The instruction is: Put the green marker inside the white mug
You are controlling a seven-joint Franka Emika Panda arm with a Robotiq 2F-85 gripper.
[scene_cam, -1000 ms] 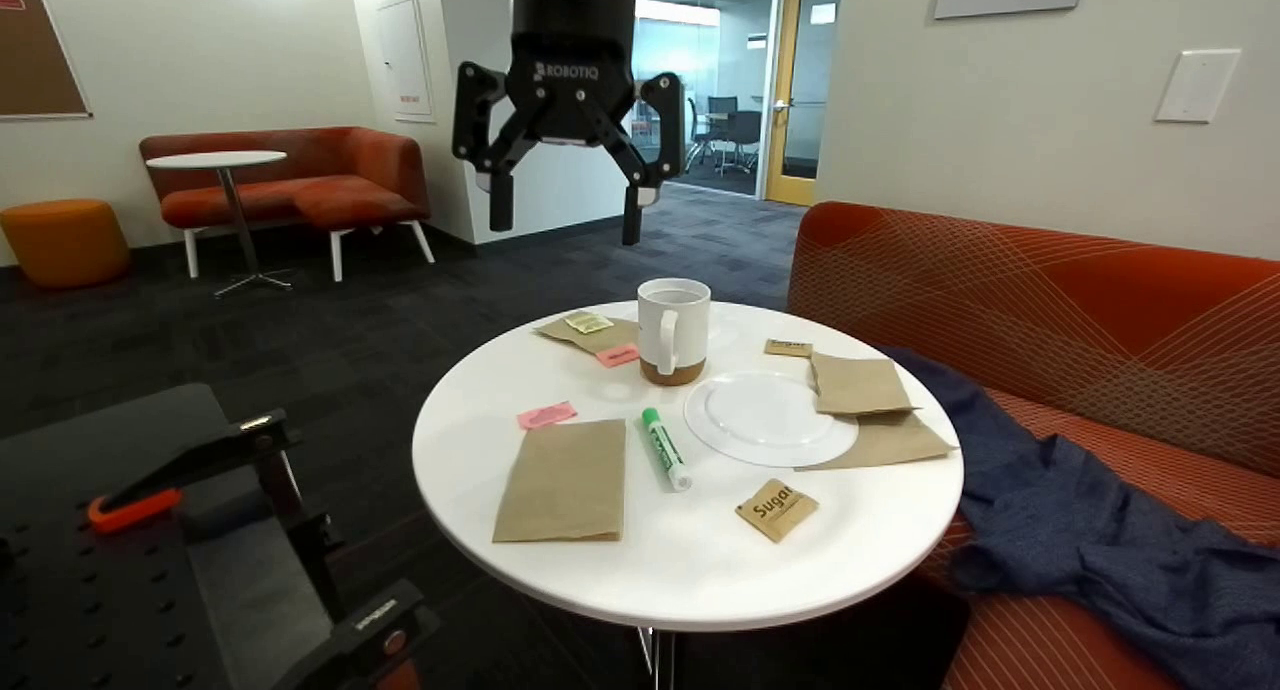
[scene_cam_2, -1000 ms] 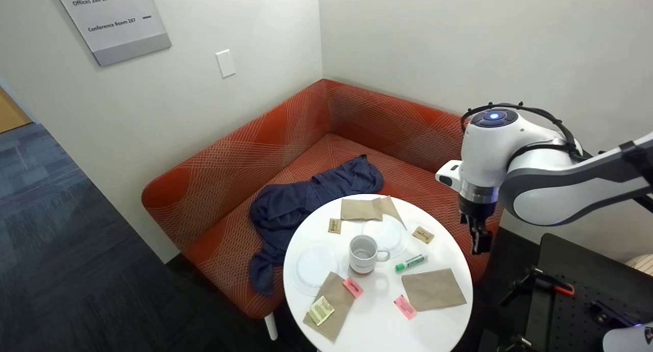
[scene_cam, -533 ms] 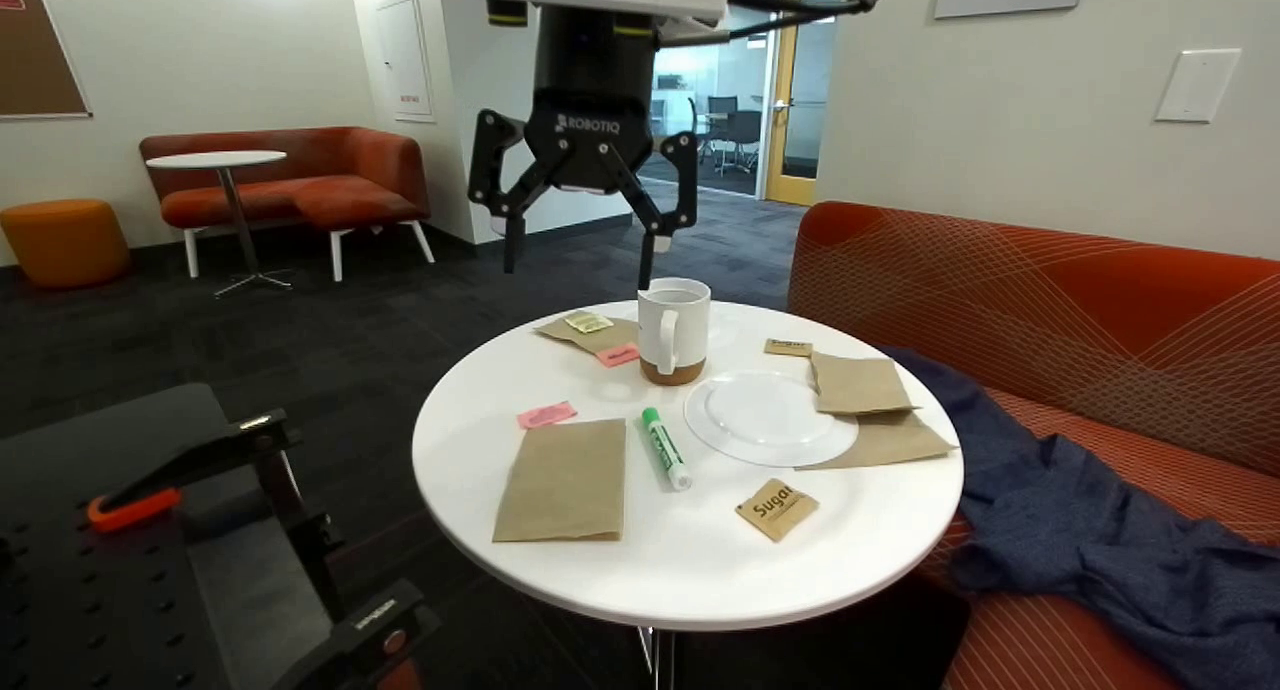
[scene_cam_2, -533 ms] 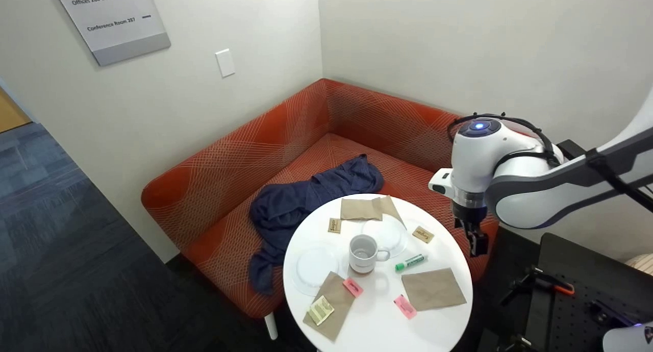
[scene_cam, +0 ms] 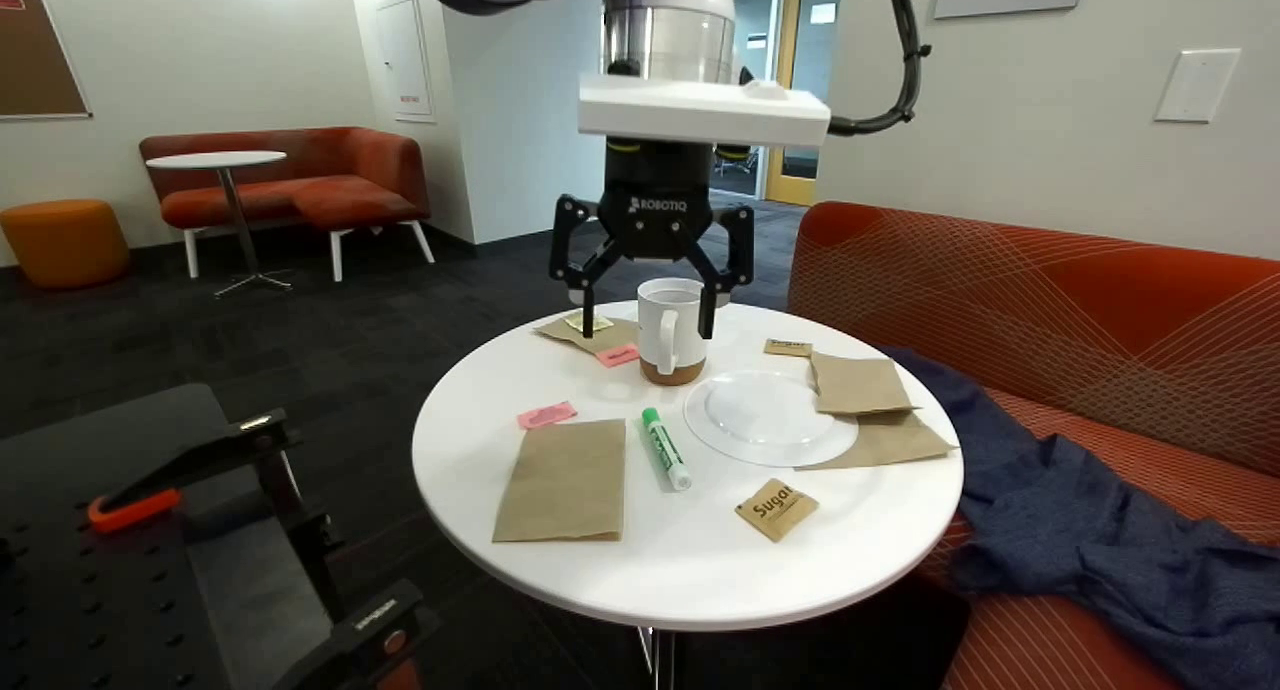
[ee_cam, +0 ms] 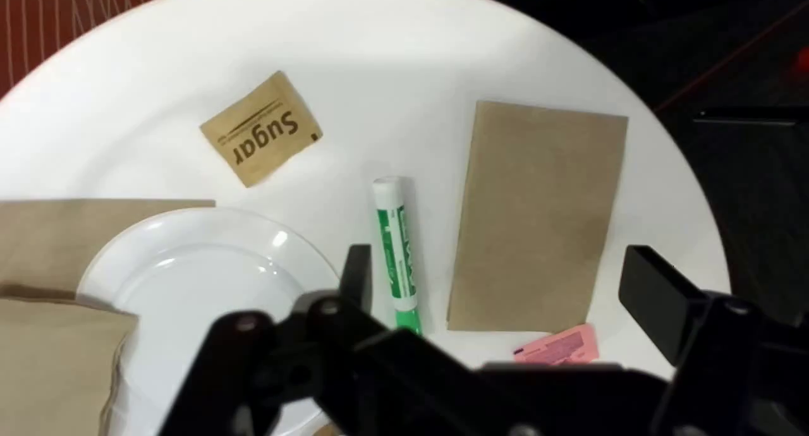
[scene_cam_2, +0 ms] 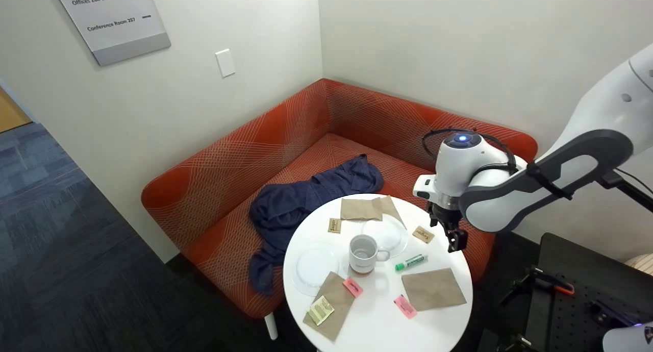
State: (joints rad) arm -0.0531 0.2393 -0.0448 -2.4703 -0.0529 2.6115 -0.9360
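Nothing Picked Up Yet

The arm [scene_cam_2: 490, 209] hung over the edge of the round white table [scene_cam: 690, 560], its gripper [scene_cam: 647, 334] poised with the fingers [ee_cam: 657, 297] wide apart and nothing held between them. On the table were a plate [ee_cam: 189, 284], a sheet of brown paper [ee_cam: 537, 221] and the white mug [scene_cam_2: 362, 262], upright. Smallest of these, the green marker [ee_cam: 398, 253] lay flat between that plate and the paper, touching neither, its green end toward the mug.

I took the marker for light, stiff and hard to break, though its smooth round barrel would likely slip or roll if nudged off-centre. The best hold, I reckoned, was across the labelled middle, one finger on each side. In the wrist view it lay nearer one finger than the other, so a sideways shift seemed wanted before lowering.

The gap between the fingers was plain in the wrist view; in an exterior view, where the arm stood side-on, I could not read it. That angle instead gave a second plate [scene_cam_2: 315, 269], and a look down into the mug, while the wrist view held no part of the mug I could make out. It also hid part of the marker's green end behind the gripper; both exterior views showed the marker whole.
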